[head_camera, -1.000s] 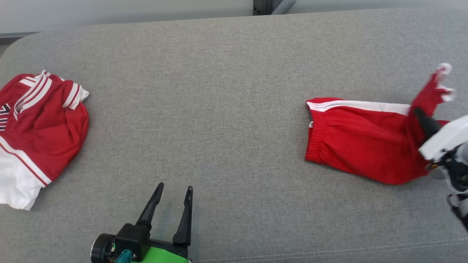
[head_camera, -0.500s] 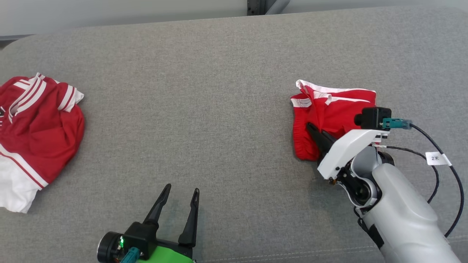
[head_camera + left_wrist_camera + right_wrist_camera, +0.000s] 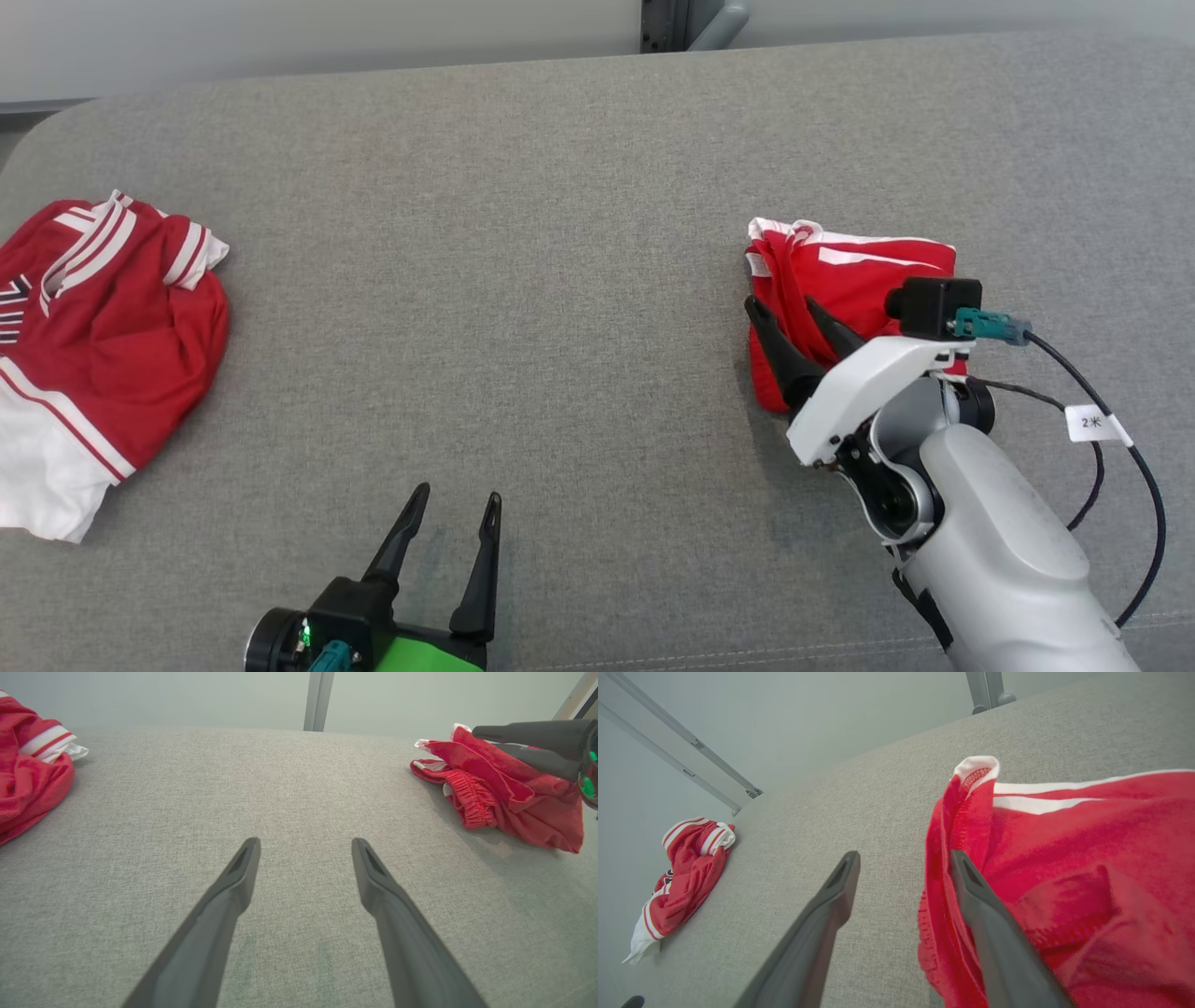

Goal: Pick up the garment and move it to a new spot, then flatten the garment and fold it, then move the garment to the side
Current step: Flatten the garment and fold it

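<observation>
Folded red shorts (image 3: 868, 266) lie right of centre on the grey counter (image 3: 560, 233), with bare room leftward. The right wrist view shows the right end effector (image 3: 782, 306) wide, empty, straddling their edge. The left end effector (image 3: 457, 493) gapes empty.

Coarse, matt grey weave all over my tabletop (image 3: 560, 233). At three o'clock the garment (image 3: 868, 271) reads as soft red knit cloth, slightly sheeny. My right hand (image 3: 782, 303): matt dark plastic fingers (image 3: 777, 347), glossy white wrist shell (image 3: 864, 378).
</observation>
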